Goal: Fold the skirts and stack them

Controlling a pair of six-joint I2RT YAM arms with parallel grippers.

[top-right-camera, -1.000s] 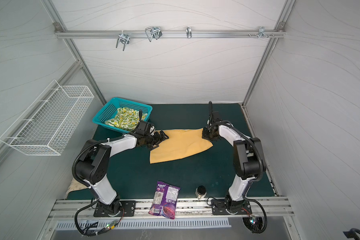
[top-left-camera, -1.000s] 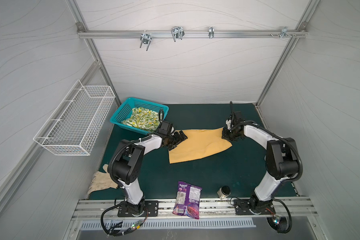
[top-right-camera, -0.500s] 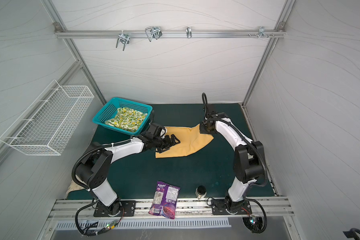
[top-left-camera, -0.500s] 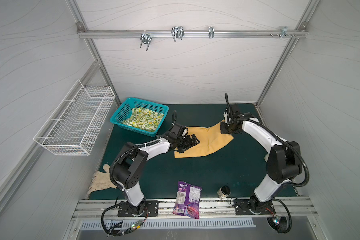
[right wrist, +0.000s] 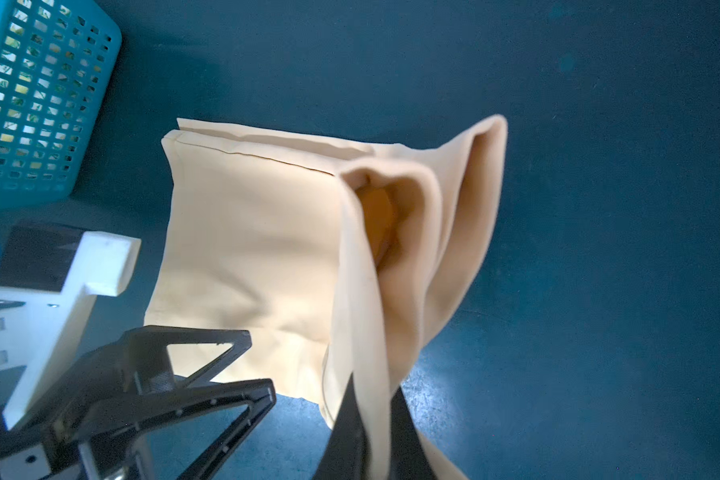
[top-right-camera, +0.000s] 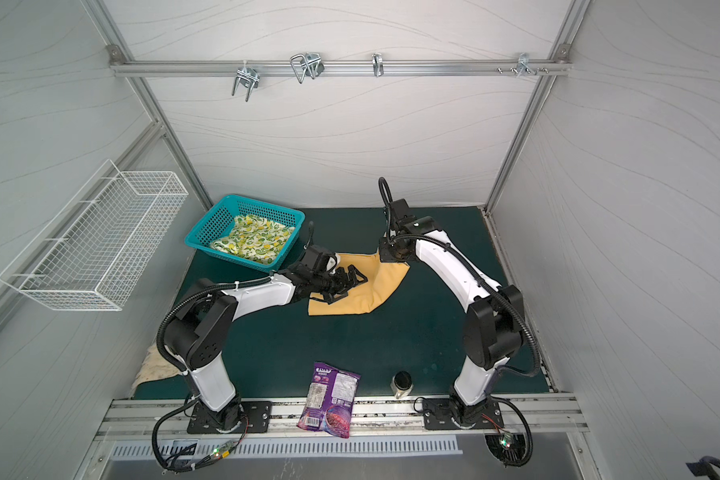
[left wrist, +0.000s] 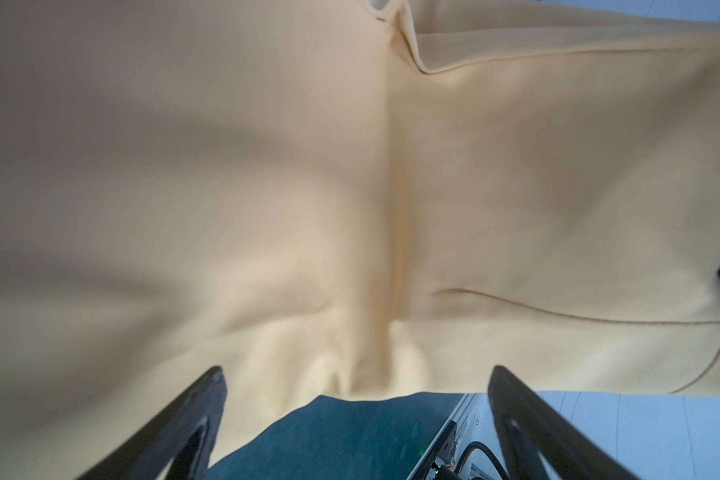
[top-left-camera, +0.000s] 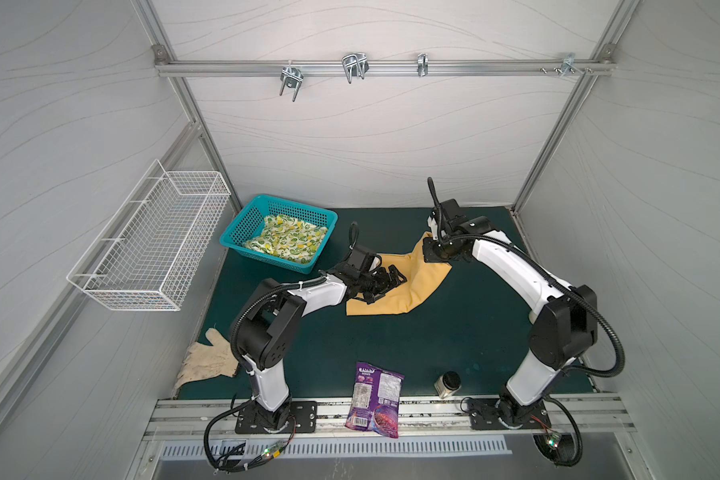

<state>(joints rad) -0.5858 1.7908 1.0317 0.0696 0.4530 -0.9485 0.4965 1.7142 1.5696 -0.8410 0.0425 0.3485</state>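
**One corner of the mustard-yellow skirt (top-left-camera: 404, 291) held up**

A purple snack bag (top-left-camera: 375, 399) lies at the near edge of the worktop (top-left-camera: 391, 345). Mid-worktop, the left end effector (top-left-camera: 385, 282) hangs wide open and empty over the skirt's left part. The right end effector (right wrist: 373, 419) is clamped on its far right corner, holding it off the worktop. Farthest back, the lemon-print skirt (top-left-camera: 285, 239) lies in the teal basket (top-left-camera: 242, 224).

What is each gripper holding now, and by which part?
The right gripper is shut on the mustard-yellow skirt, pinching a lifted, bunched edge at its right end. The left gripper is open over the skirt and holds nothing.
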